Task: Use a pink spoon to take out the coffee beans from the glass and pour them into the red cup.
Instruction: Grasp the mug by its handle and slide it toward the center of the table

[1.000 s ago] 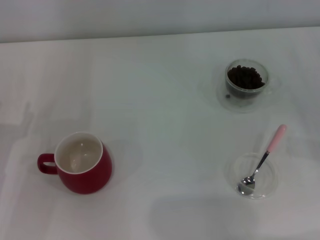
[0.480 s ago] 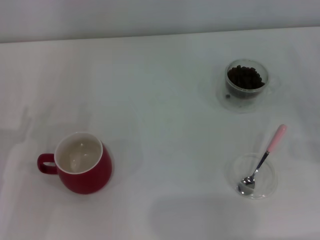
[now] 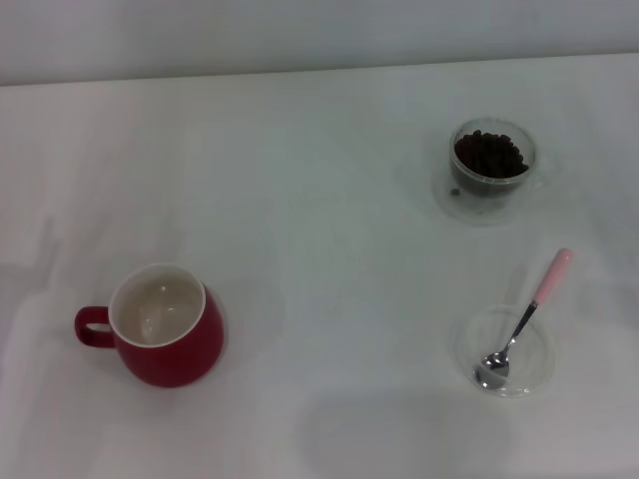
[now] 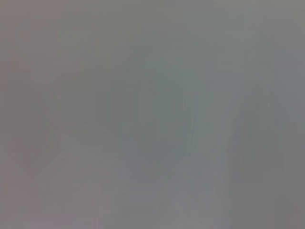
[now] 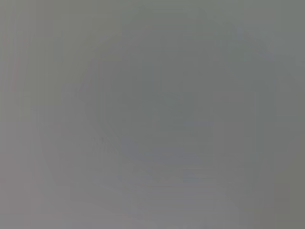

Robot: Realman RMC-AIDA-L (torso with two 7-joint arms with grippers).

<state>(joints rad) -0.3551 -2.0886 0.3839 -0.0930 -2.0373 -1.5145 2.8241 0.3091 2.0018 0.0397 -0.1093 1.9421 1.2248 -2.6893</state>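
While its bowl rests in the dish (image 3: 469,344), the pink spoon (image 3: 524,319) points far-right.

Only a plain, featureless grey surface (image 4: 152,114) is shown in the left wrist view, filling it from edge to edge. A few faint, soft-edged darker patches are spread across it, but no outline is sharp enough for any object to be made out. What the surface belongs to cannot be told. No cup, glass, spoon or beans can be recognised here, and no fingers of the arm's own gripper are seen.
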